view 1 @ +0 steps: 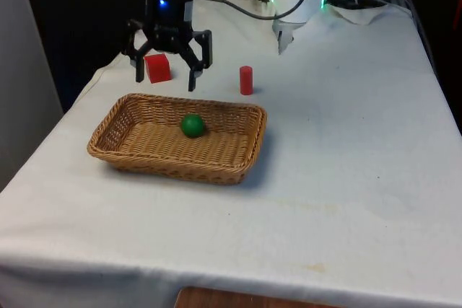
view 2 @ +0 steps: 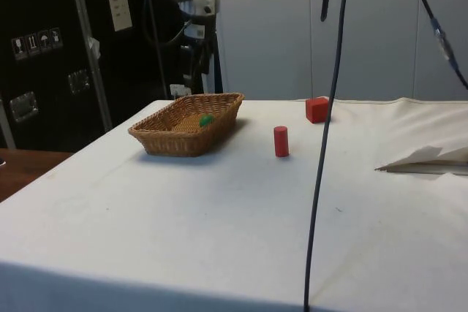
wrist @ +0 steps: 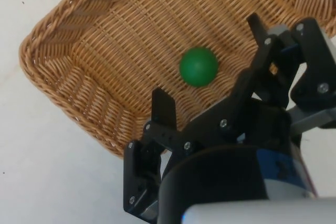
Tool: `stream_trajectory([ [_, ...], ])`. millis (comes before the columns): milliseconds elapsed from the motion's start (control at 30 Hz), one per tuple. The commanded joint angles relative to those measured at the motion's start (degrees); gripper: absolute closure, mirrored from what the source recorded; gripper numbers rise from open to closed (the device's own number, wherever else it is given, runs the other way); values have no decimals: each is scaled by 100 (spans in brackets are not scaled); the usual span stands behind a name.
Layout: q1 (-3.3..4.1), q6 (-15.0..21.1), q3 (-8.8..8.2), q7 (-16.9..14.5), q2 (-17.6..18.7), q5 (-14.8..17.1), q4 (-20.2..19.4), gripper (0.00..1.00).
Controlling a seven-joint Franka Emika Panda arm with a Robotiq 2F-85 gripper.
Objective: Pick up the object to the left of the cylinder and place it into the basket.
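A green ball (view 1: 192, 125) (view 2: 206, 120) (wrist: 198, 66) lies inside the wicker basket (view 1: 173, 171) (view 2: 172, 140) (wrist: 68, 77), near its far wall. My gripper (view 1: 166, 81) (wrist: 209, 60) hangs open above the basket's far rim, nothing between its fingers. The ball is seen between the fingers in the wrist view, well below them. A red cube (view 1: 158, 68) (view 2: 316, 109) rests on the cloth just behind the basket, partly covered by the gripper in the front view. A small upright red cylinder (view 1: 246, 80) (view 2: 281, 141) stands to the front view's right of the cube.
A black cable (view 2: 325, 144) hangs down in the side view's foreground. A raised fold of the white cloth (view 2: 424, 160) lies near the robot's base. The table's edge falls away close to the basket at the front view's left.
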Motion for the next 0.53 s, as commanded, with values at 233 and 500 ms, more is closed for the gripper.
stream_trajectory([
  [233, 97, -189, -189, 40, -172, -155, 0, 0],
  [500, 103, -195, -201, 29, -183, -120, 11, 0],
])
